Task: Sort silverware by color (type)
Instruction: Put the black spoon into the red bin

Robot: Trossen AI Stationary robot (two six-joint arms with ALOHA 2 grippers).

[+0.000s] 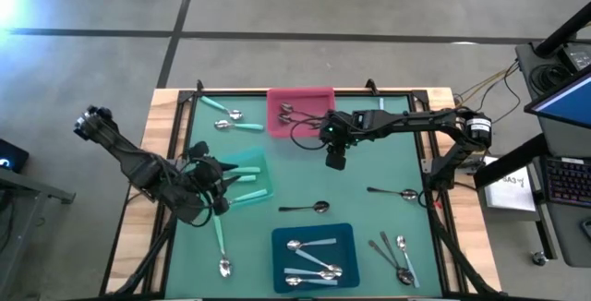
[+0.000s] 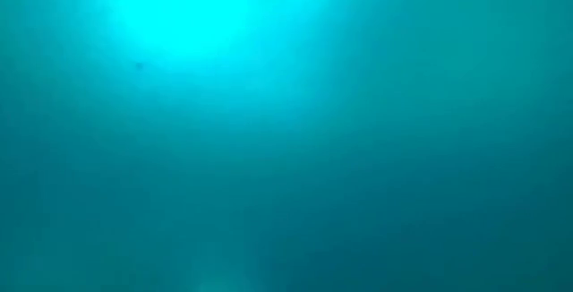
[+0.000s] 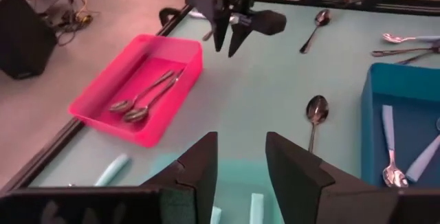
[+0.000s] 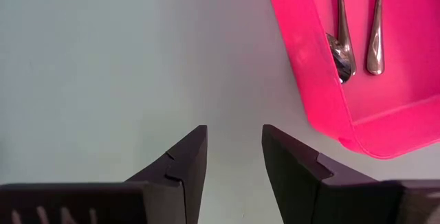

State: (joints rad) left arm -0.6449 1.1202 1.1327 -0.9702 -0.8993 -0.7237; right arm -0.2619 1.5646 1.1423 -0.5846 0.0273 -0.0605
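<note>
The left gripper (image 1: 218, 193) is hovering over the green tray (image 1: 242, 160), its fingers (image 3: 199, 169) standing apart with nothing between them, and by the look of it the step in hand is dropping off a mint-handled spoon there. To do that well, the arm should be lifting straight up so the fingers are not dragging the mint spoons (image 1: 247, 193) already lying in the tray, then heading for the next mint spoon. One is lying just beside the gripper, toward the near edge of the table (image 1: 185, 246), its bowl pointing at that edge (image 1: 222, 246); two more are sitting well apart from it by the far left corner (image 1: 226, 110). The right gripper (image 1: 335, 160) is hanging above bare mat just beside the pink tray (image 4: 323, 80), also parted and empty. The pink tray is holding three dark metal spoons (image 3: 141, 100). A dark spoon (image 1: 307, 208) is lying near the middle of the mat, between the right gripper and the blue tray (image 1: 314, 236), which is holding pale blue spoons (image 1: 314, 262). More metal spoons are waiting near the right edge (image 1: 395, 255).
</note>
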